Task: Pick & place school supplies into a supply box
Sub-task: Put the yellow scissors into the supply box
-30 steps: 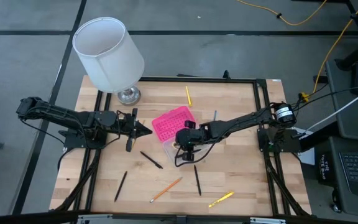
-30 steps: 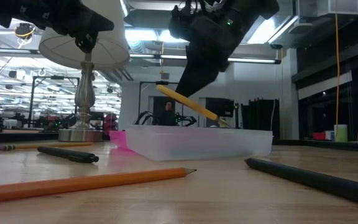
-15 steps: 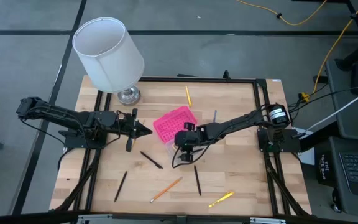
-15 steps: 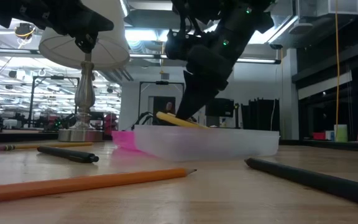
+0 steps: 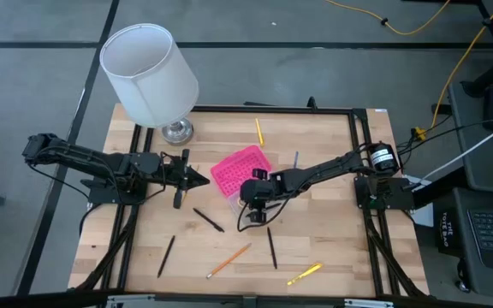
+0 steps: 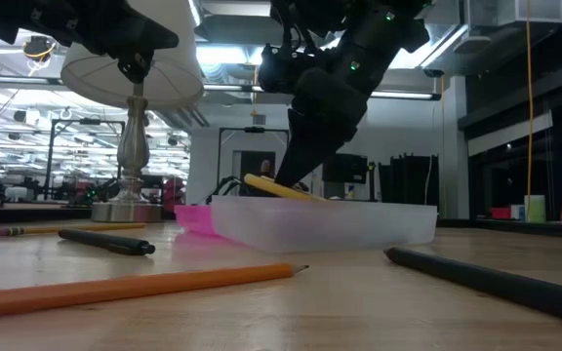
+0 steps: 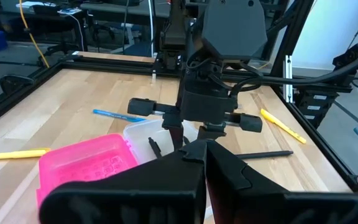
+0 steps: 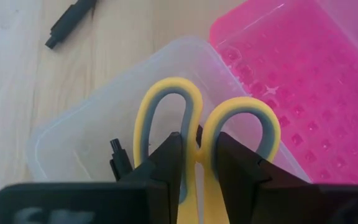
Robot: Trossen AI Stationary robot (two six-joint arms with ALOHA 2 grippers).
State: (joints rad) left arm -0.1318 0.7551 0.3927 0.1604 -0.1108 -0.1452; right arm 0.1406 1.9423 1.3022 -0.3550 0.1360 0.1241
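Note:
The scissors (image 8: 197, 124), with yellow and grey handle loops, are in my right gripper (image 8: 197, 146), which hangs over the supply box's clear base (image 8: 73, 137). The hot-pink lid (image 5: 240, 166) lies open beside the base, toward the far edge. In the low view the scissors (image 6: 276, 187) slant down past the base's rim (image 6: 320, 210). A black pen tip (image 8: 118, 158) lies inside the base. My left gripper (image 5: 197, 177) waits shut, left of the box. Pens and pencils lie scattered on the table. My right gripper pinches the scissors between its two fingers (image 8: 169, 162), on the neck (image 8: 197, 142) just behind where the two handle loops meet. The fingers come from above, slanting down. The scissors are tilted with the loops forward over the clear base; whether they touch the base's floor is hidden.
A white lamp (image 5: 150, 73) stands at the far left corner. Loose on the table: black pens (image 5: 208, 220), (image 5: 166, 256), (image 5: 272, 248), an orange pencil (image 5: 229, 260), a yellow pen (image 5: 305, 274), a yellow pencil (image 5: 259, 131), a blue pen (image 5: 295, 159).
My right gripper has come down, carrying the scissors from above the box down past the clear base's rim. The scissors now lie flatter than before. For the last half second it has stayed nearly still.

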